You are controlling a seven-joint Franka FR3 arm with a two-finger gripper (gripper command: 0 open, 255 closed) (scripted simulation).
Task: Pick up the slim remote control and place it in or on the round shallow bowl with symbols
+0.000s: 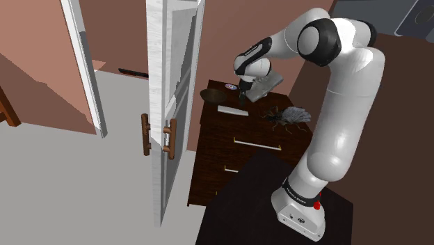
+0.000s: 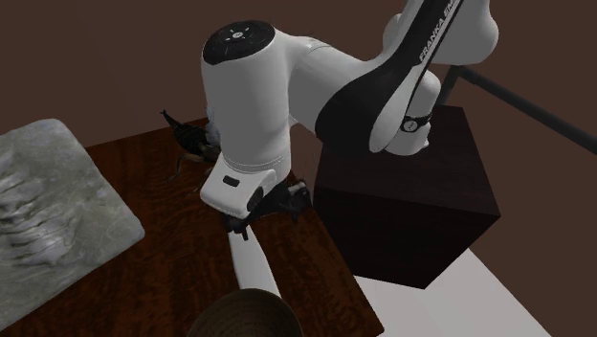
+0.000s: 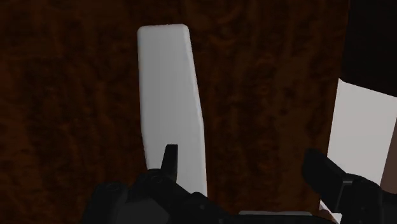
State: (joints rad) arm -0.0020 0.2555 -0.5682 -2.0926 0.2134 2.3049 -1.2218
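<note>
A slim plain white remote lies flat on the dark wooden dresser top. My black gripper hangs open just above it. In the wrist view the remote runs lengthwise away from the hand, with one fingertip over its near end and the other fingertip well off to the side. From the second exterior view the remote lies below the gripper, pointing toward the dark round bowl. The bowl sits at the dresser's far corner.
A dark spider-like figure with a grey fluffy body lies on the dresser near the arm. A small round disc lies by the bowl. A white door with wooden handles stands open at the shoulder view's left. A grey rumpled slab rests nearby.
</note>
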